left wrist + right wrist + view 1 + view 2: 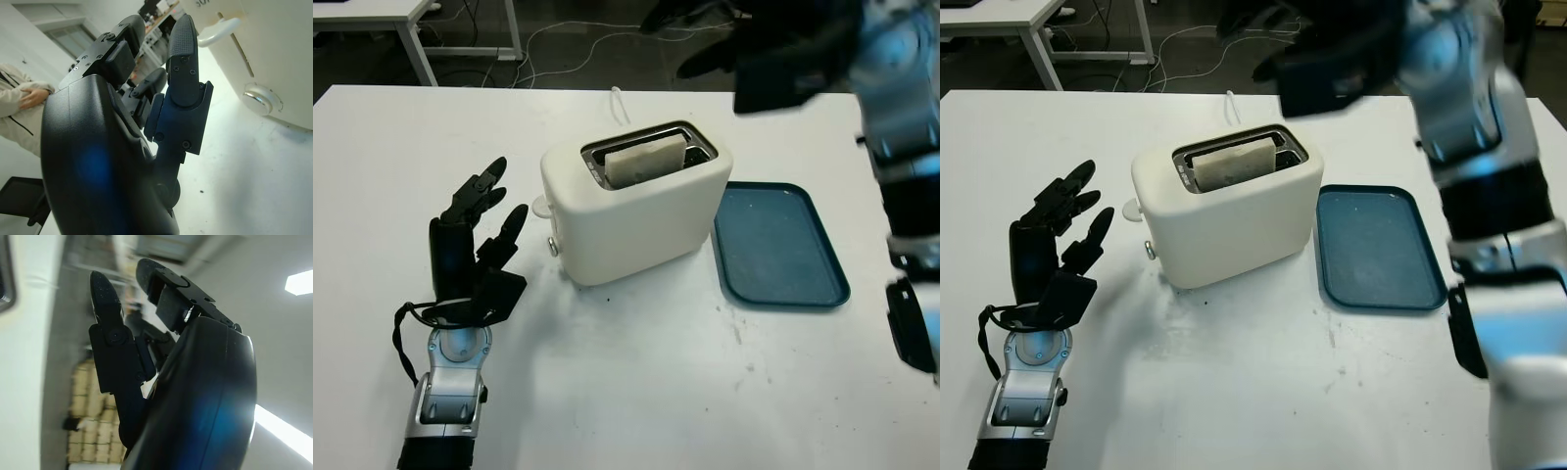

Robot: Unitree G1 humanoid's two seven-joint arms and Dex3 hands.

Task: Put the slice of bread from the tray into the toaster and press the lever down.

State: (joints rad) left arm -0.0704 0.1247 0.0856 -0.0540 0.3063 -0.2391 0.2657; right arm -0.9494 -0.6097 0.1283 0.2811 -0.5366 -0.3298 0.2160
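A slice of bread [644, 162] stands in the slot of the cream toaster [636, 211] at the table's middle, its top edge above the rim. The toaster's lever [541, 205] sticks out of its left end, with a round knob [262, 99] below it. The blue tray [778, 245] lies bare just right of the toaster. My left hand [481, 220] is open, left of the toaster and close to the lever without touching it. My right hand [1317, 54] is open, raised high above the toaster.
A white cable [619, 101] runs off the table behind the toaster. Another white table [382, 20] stands at the far left on the dark floor. A person [22, 107] in a light jacket stands off to the side.
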